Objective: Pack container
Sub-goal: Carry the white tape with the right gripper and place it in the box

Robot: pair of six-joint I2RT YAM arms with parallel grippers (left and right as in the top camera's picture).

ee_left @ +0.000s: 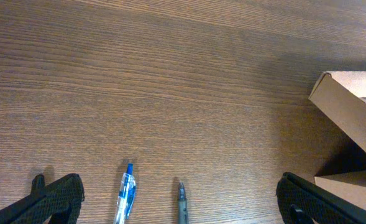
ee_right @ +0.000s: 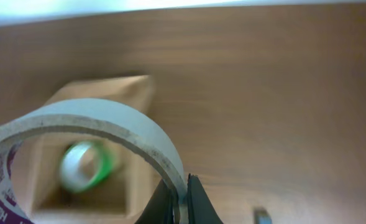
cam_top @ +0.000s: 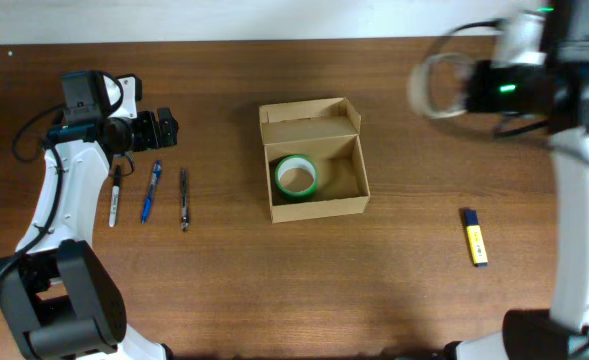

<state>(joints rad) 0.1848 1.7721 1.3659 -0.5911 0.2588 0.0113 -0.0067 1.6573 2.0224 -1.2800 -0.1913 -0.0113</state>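
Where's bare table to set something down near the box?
Bare table between the box and the highlighter, and between the box and the dark pen. Inside the box, right of the green tape, is free. Crowded: by the pens.

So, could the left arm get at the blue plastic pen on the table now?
Probably yes: its open fingers are close to the blue plastic pen, and nothing lies between them.

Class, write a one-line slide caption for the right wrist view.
Right gripper pinches a white tape roll by its rim; beyond it, the open cardboard box holds a green tape roll.
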